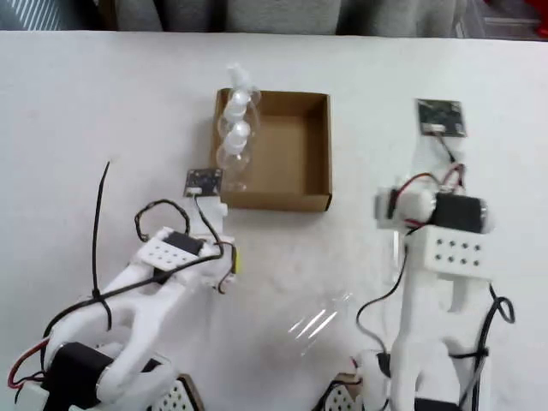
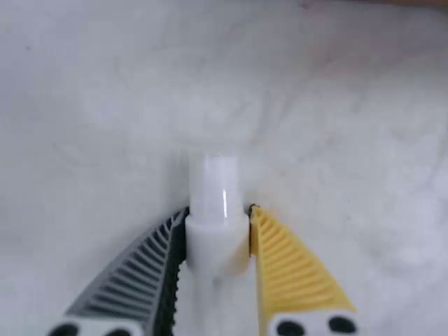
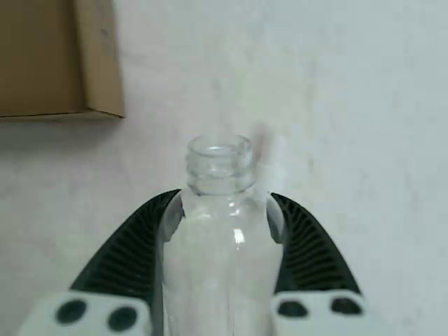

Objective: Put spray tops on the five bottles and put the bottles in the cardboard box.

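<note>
My left gripper (image 2: 215,218) is shut on a white spray top (image 2: 213,203), which is pinched between the grey and the yellow finger with its stem sticking out over the white table. In the high view that gripper (image 1: 228,261) sits just in front of the cardboard box (image 1: 295,145). My right gripper (image 3: 224,210) is shut on a clear bottle (image 3: 218,231). Its black fingers clamp the shoulders, and the threaded neck (image 3: 218,162) is bare and open. A row of bottles with spray tops (image 1: 235,128) lies along the box's left wall.
Another clear bottle (image 1: 321,318) lies on its side on the table between the two arm bases. A corner of the box (image 3: 98,63) shows beyond the held bottle. Loose cables (image 1: 163,214) hang around the left arm.
</note>
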Robot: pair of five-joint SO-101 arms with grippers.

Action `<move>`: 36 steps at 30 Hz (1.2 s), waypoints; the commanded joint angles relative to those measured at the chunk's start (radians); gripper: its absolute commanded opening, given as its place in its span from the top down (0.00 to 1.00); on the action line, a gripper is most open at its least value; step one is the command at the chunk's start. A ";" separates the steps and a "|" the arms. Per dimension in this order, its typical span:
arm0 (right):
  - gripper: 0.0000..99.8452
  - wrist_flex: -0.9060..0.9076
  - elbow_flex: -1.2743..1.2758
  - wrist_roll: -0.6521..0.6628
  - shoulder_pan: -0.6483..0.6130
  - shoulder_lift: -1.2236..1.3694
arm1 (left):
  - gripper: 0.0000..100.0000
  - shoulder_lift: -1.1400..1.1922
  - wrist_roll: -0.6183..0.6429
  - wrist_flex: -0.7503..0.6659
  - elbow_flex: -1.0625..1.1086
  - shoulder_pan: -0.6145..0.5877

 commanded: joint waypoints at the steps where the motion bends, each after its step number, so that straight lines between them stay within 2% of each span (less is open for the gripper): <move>1: 0.98 -0.101 -0.008 -0.015 -0.231 -0.114 | 0.98 -0.084 -0.012 -0.008 0.018 -0.033; 4: 0.98 -0.217 -0.006 -0.017 -0.315 -0.128 | 0.98 -0.153 -0.018 -0.009 0.055 -0.033; 6: 0.98 -0.302 -0.002 -0.018 -0.337 -0.128 | 0.98 -0.205 -0.066 -0.009 0.078 -0.033; 10: 0.98 -0.493 0.095 -0.021 -0.343 -0.139 | 0.98 -0.306 -0.141 -0.009 0.126 -0.033; 13: 0.98 -0.584 0.201 -0.021 -0.341 -0.174 | 0.98 -0.384 -0.147 -0.009 0.163 -0.033; 23: 0.98 -0.905 0.523 -0.025 -0.355 -0.578 | 0.98 -0.587 -0.147 -0.009 0.247 -0.047; 27: 0.98 -0.964 0.672 -0.025 -0.418 -0.777 | 0.98 -0.650 -0.147 -0.009 0.244 -0.127; 36: 0.98 -0.978 0.931 -0.025 -0.657 -1.150 | 0.98 -0.872 -0.147 -0.003 0.155 -0.294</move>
